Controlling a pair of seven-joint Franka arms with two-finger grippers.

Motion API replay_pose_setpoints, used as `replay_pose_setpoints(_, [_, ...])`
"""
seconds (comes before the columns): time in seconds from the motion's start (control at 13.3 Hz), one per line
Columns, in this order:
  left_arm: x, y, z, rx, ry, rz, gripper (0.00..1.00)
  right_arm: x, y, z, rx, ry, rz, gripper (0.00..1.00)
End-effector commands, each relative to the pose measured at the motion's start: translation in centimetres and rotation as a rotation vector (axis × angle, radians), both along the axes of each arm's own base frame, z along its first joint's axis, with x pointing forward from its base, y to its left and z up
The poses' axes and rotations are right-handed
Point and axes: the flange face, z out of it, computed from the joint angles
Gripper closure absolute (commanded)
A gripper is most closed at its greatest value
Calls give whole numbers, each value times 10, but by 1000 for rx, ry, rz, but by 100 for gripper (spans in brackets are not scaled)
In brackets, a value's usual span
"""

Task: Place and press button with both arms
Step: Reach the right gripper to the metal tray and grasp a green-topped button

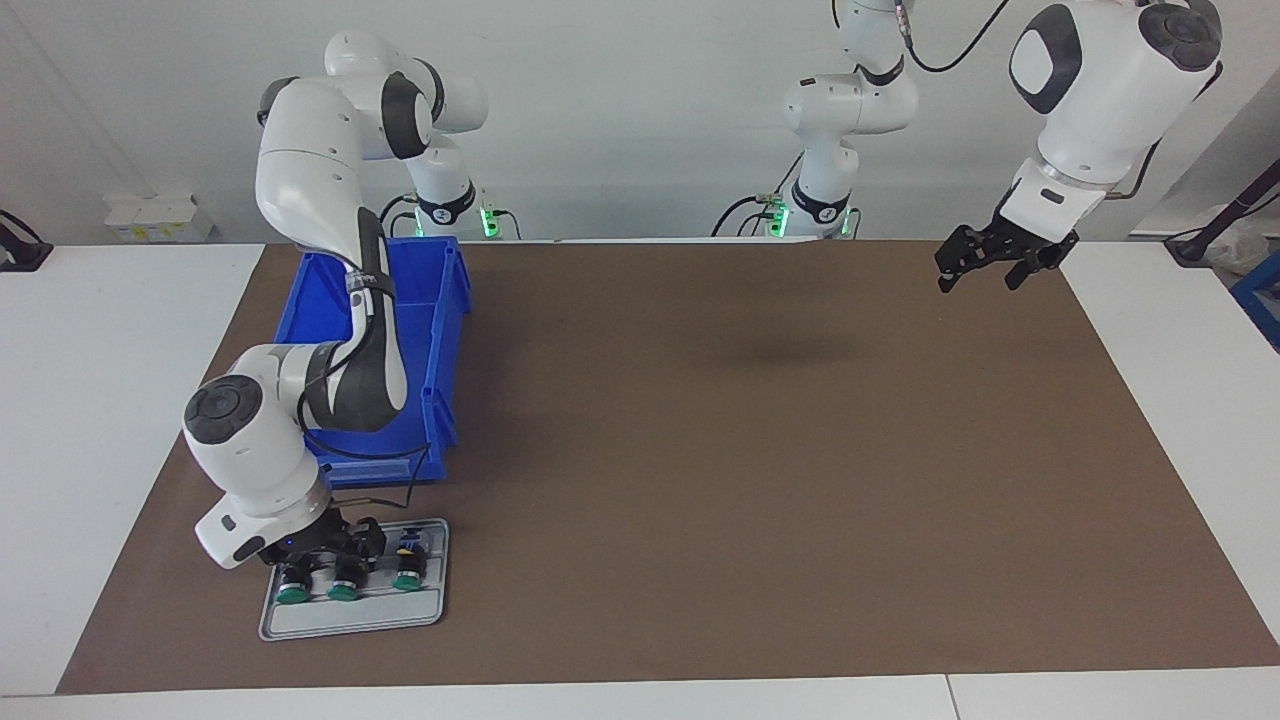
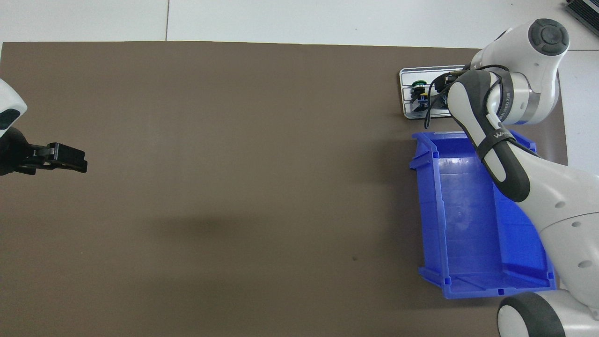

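Three green-capped buttons [image 1: 349, 580] lie on a grey tray [image 1: 350, 618], farther from the robots than the blue bin [image 1: 440, 300]. The right gripper [image 1: 330, 553] sits low over them, fingers spread, holding nothing visible. The left gripper [image 1: 985, 268] waits, released, over the mat [image 1: 750, 450].

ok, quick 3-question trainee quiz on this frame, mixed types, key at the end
1. How many green-capped buttons lie on the grey tray?
2. True or false: the blue bin already holds a button.
3. Which gripper is down at the tray? A) left gripper B) right gripper C) both

Key
1. Three, in a row: one toward the middle of the table, one in the middle, one at the outer end.
2. False: the bin's visible floor is bare in the overhead view, though the right arm hides part of it.
3. B. The right gripper is low over the buttons; the left gripper waits open, raised over the mat.
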Motion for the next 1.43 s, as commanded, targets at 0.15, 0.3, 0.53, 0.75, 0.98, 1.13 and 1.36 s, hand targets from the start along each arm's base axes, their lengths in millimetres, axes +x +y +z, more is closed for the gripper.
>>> replay_pose_setpoints(0.15, [-11, 3, 1, 16, -3, 9, 0, -7, 0, -14, 17, -7, 20, 14])
replay_pose_setpoints(0.3, [-10, -3, 2, 16, -11, 6, 0, -9, 0, -15, 17, -1, 20, 20])
replay_pose_setpoints(0.53, [-8, -4, 3, 15, -22, -8, 0, -9, 0, -15, 18, -1, 19, 54])
replay_pose_setpoints(0.75, [-6, -7, 4, 15, -46, -12, 0, -8, 2, -14, 20, -6, 14, 75])
replay_pose_setpoints(0.98, [-4, -11, 4, 3, -66, -25, 0, -7, 1, -6, 21, -17, 9, 100])
replay_pose_setpoints(1.13, [-2, -12, 4, -11, -75, -66, 0, -7, 2, 14, 30, -41, -29, 100])
replay_pose_setpoints(1.36, [0, -15, 4, -24, -91, -74, 0, -14, 11, 51, 49, -53, -129, 100])
